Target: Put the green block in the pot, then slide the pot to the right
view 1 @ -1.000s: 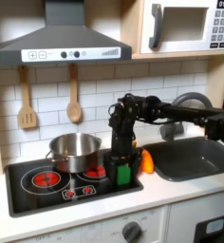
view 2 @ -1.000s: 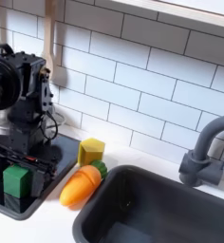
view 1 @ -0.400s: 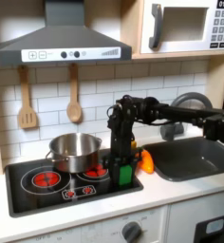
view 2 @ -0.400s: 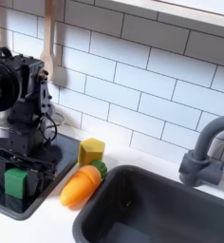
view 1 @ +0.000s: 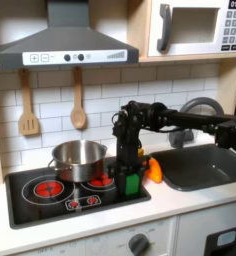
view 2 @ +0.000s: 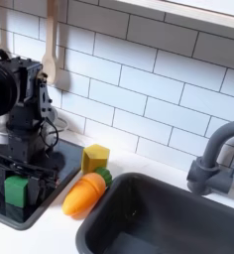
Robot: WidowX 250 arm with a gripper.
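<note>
Fingers (view 2: 4, 177) of the gripper (view 1: 130, 176) straddled the green block (view 2: 17, 190) on the stovetop (view 1: 30, 207) beside the pot (view 1: 78, 158), closure indeterminate; the block appeared light, rigid, best gripped on opposite flat faces.

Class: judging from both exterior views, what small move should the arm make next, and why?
Probably close the jaws on the green block, then lift. The gripper is low at the block on the stovetop, and the pot sits apart toward the first exterior view's left.

green block (view 1: 131, 184): small cube, upright on stovetop | pot (view 1: 78, 158): shiny silver, upright, on stovetop
</note>
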